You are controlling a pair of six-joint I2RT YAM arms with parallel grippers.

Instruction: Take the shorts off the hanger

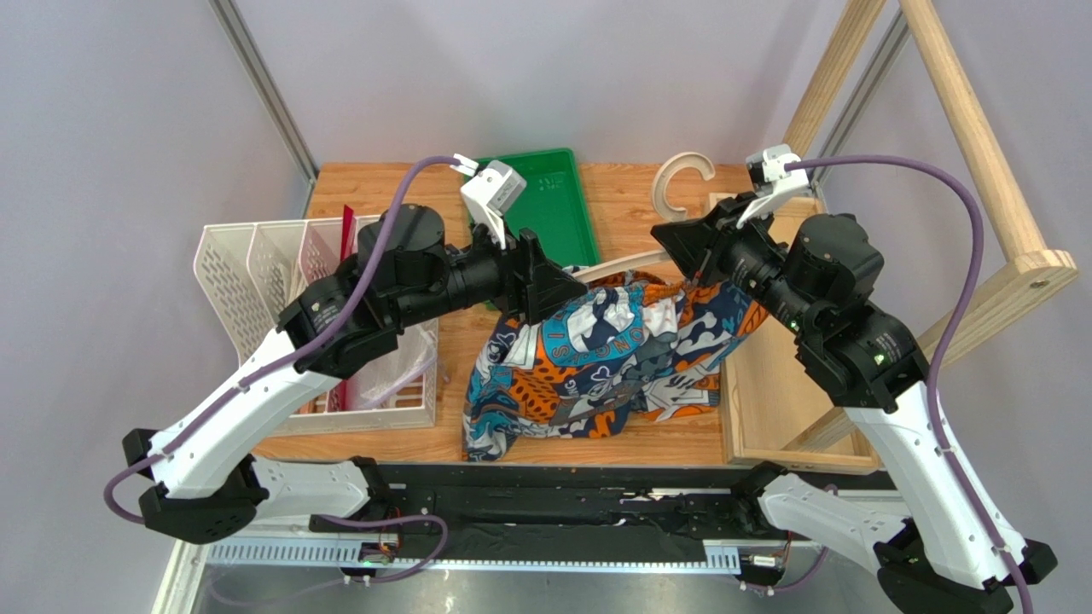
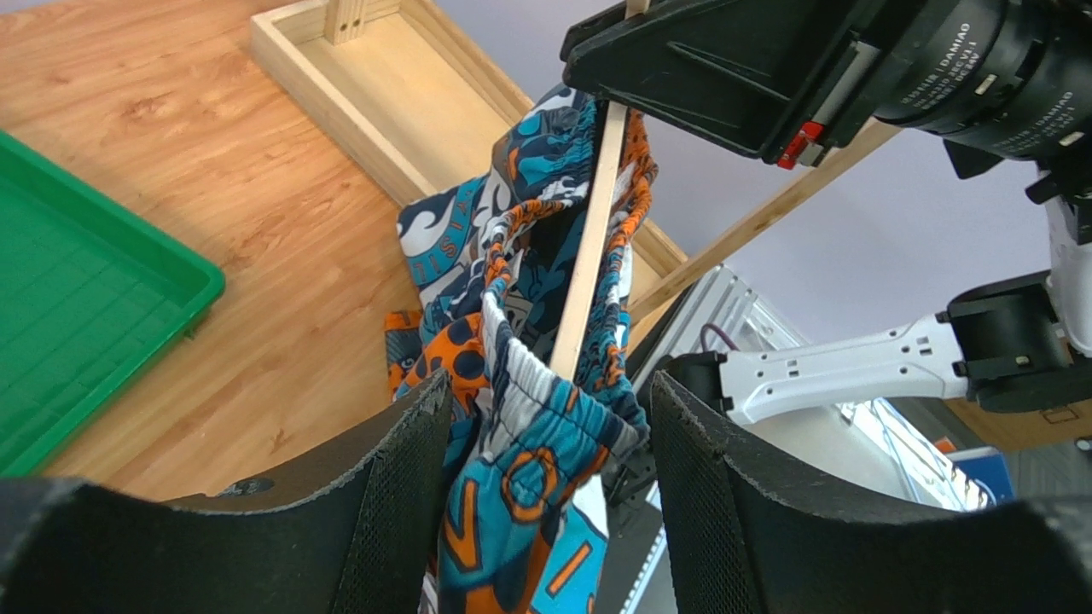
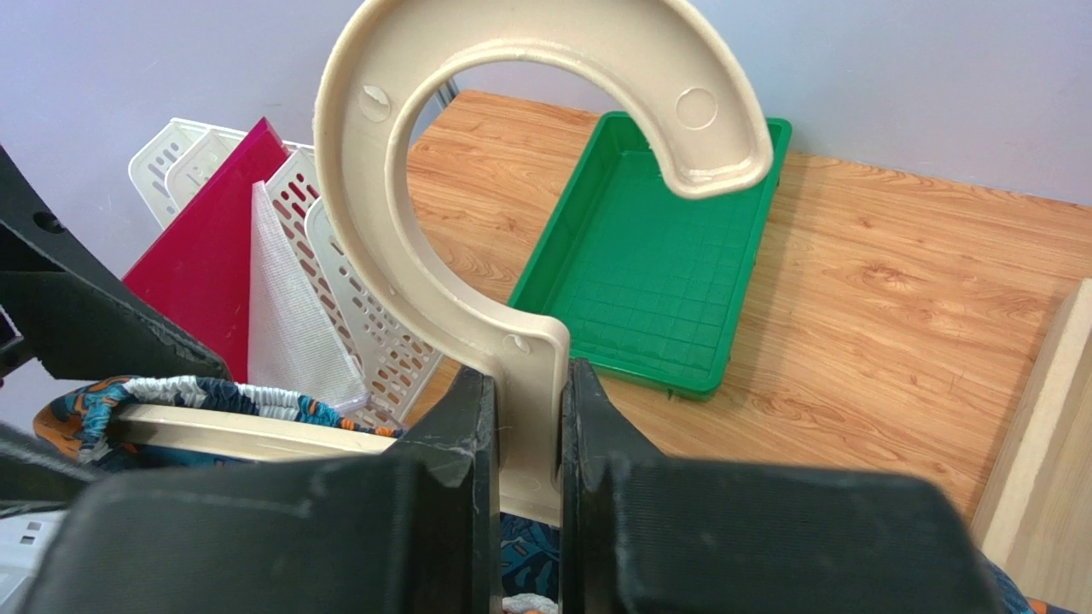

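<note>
While two claws clamp: right claw (image 3: 526,448) on one hanger (image 3: 423,192), left claw (image 2: 545,473) on one shorts (image 1: 603,352)

The shorts (image 1: 603,352) are hanging in a bunchy heap over the table, soft cloth with orange, blue and white swirls. They are still draping over the hanger (image 3: 513,333), a pale wooden one whose round hook is pointing up.

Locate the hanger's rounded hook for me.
In the top external view the light-wood hanger's rounded hook sits right of centre, beside the green tray, its stem clamped in the right pincer.
</note>
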